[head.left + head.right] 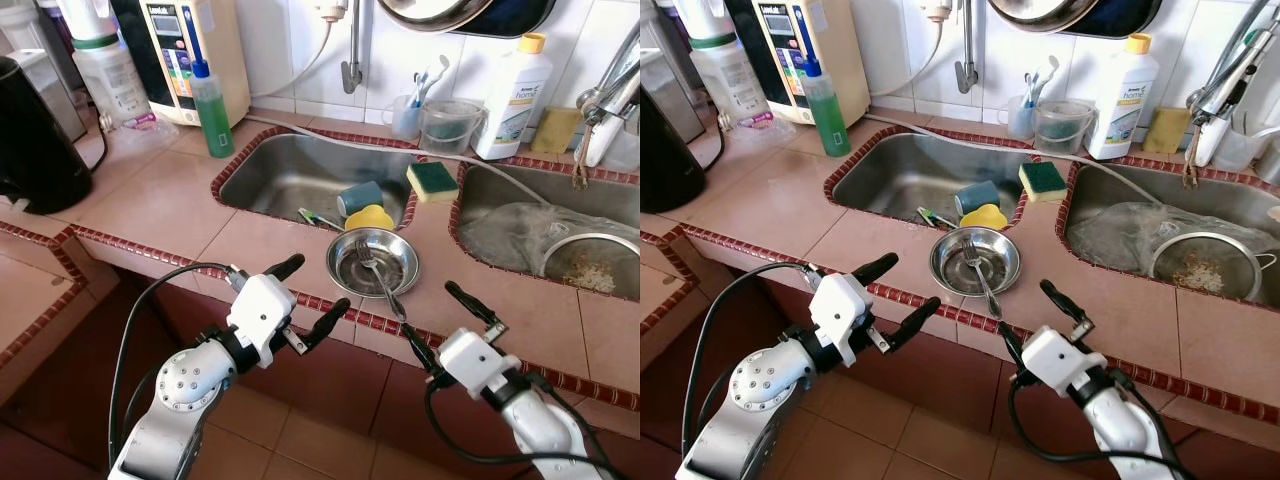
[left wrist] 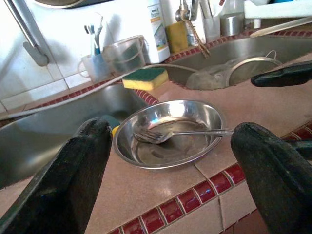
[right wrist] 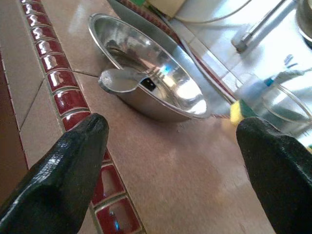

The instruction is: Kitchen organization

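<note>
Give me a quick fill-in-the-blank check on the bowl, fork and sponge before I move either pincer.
1. The fork lies in the steel ____.
2. The steel bowl sits on the counter between the two ____.
3. Both the left pincer and the right pincer are ____.
4. The sponge is yellow and ____.

Missing words: bowl; sinks; open; green

Two silver-grey jointed arms, white blocky wrist housings, left gripper [image 1: 307, 296] and right gripper [image 1: 446, 321] each had two long glossy black fingers, round screw-dotted left joint cap, black cables looped along both arms
</note>
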Robot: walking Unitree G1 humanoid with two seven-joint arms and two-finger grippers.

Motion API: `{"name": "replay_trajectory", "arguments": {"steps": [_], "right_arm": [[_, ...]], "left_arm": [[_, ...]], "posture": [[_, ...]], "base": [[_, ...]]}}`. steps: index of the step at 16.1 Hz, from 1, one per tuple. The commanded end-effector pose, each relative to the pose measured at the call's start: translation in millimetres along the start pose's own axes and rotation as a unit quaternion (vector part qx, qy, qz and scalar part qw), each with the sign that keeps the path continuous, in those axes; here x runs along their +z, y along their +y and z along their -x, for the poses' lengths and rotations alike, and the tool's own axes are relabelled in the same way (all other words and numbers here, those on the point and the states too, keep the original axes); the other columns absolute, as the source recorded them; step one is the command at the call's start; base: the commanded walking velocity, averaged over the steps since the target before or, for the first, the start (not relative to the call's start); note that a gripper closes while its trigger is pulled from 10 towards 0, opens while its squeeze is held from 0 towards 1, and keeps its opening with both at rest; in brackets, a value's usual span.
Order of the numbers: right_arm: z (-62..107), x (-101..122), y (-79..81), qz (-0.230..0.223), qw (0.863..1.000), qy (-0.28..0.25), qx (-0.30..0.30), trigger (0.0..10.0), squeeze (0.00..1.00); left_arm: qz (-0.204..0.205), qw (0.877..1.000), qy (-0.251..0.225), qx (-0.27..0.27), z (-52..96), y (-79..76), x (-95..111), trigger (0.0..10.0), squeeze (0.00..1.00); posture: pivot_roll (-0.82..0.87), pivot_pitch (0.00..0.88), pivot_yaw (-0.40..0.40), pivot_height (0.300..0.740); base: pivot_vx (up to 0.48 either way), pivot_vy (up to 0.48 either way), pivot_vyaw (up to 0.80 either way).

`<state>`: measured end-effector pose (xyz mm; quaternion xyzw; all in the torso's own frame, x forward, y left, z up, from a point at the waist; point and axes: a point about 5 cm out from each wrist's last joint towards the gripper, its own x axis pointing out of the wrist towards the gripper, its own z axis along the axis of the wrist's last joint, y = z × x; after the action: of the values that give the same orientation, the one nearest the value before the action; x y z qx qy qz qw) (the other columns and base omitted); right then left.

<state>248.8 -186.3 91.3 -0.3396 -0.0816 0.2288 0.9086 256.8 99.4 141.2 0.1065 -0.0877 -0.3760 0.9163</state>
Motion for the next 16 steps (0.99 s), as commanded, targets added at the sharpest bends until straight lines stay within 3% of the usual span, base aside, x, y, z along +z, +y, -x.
{"name": "replay_trajectory", "arguments": {"steps": [1,4,10,16], "right_arm": [[-4.1,-0.8,-1.5,0.006,1.0,-0.009,0.024,10.0,0.0],[-12.3,-4.0,-11.1,0.023,0.999,-0.016,0.045,10.0,0.0],[-22.9,-7.8,-16.8,0.047,0.995,-0.029,0.088,10.0,0.0],[-29.8,-2.3,-16.1,0.061,0.989,-0.061,0.121,10.0,0.0]], "left_arm": [[-0.007,1.0,-0.006,0.003,1.4,-0.4,5.9,10.0,0.0],[-0.008,1.0,-0.003,-0.002,4.5,-3.4,6.6,10.0,0.0],[-0.013,0.999,0.005,-0.045,9.4,-23.8,5.3,10.0,0.0],[-0.015,0.999,0.006,-0.04,10.4,-22.1,7.2,10.0,0.0]], "posture": [[-0.18,0.063,0.045,0.74],[-0.17,0.061,0.039,0.74],[-0.15,0.053,0.029,0.74],[-0.14,0.047,0.019,0.74]], "base": [[0.0,0.0,0.0],[0.0,0.0,0.0],[0.0,0.0,0.0],[0.0,0.0,0.0]]}}
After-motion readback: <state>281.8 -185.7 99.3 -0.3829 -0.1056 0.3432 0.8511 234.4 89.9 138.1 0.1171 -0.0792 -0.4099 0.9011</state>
